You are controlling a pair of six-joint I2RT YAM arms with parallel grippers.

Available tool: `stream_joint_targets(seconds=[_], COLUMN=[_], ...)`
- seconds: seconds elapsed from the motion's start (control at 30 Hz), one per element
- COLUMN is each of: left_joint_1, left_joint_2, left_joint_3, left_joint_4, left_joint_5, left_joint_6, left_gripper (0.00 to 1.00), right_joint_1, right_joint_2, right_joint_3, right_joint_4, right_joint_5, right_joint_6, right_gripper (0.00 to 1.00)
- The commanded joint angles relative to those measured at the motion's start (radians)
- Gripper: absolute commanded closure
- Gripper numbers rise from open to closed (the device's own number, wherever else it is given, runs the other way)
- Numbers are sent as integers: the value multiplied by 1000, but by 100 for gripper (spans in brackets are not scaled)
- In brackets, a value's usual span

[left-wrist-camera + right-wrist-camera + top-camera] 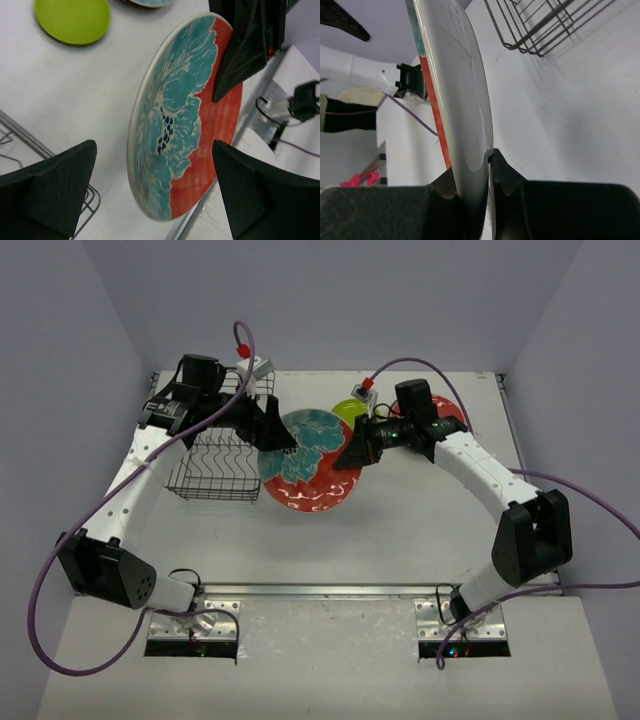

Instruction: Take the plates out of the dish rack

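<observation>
White table [400,530] between lavender walls [350,300] carries the black dish rack [215,465] at left. Just right of it, the red flowered plate [310,465] hangs tilted, its rim clamped by the right gripper [489,161]. The left gripper [272,432] stands spread beside it. Behind lies a lime-green plate [350,410].

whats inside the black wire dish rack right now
Only bare wire shows in the near half of the black wire dish rack; the left arm covers its far half, hiding whatever is there.
</observation>
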Motion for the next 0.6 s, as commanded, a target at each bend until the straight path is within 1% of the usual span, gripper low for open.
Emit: stream_joint_targets(seconds=[0.0, 0.07, 0.1, 0.17, 0.23, 0.37, 0.47, 0.57], left_joint_1=[4, 6, 6, 6, 6, 6, 6, 6], left_joint_2=[-107, -116, -119, -119, -119, -119, -117, -116], left_joint_3=[-19, -20, -20, -23, -32, -44, -49, -56], left_joint_4=[210, 219, 219, 217, 216, 216, 218, 222], left_joint_5=[-330, -412, -413, -458, -460, -457, -464, -470], left_joint_6=[-133, -131, -133, -131, -128, -125, -122, -120], left_gripper=[0, 0, 0, 0, 0, 0, 0, 0], right_joint_1=[-136, -223, -224, -324, -407, -526, -603, -642], right_joint_2=[-12, -10, -10, 7, 29, 97, 175, 238], right_joint_3=[-8, -31, -31, -40, -30, 7, 54, 94], right_joint_4=[188, 244, 245, 288, 293, 291, 280, 271], right_joint_5=[-103, -77, -66, -14, 30, 115, 136, 159], right_joint_6=[213, 278, 302, 358, 377, 434, 469, 491], right_gripper=[100, 100, 100, 100, 100, 100, 100, 100])
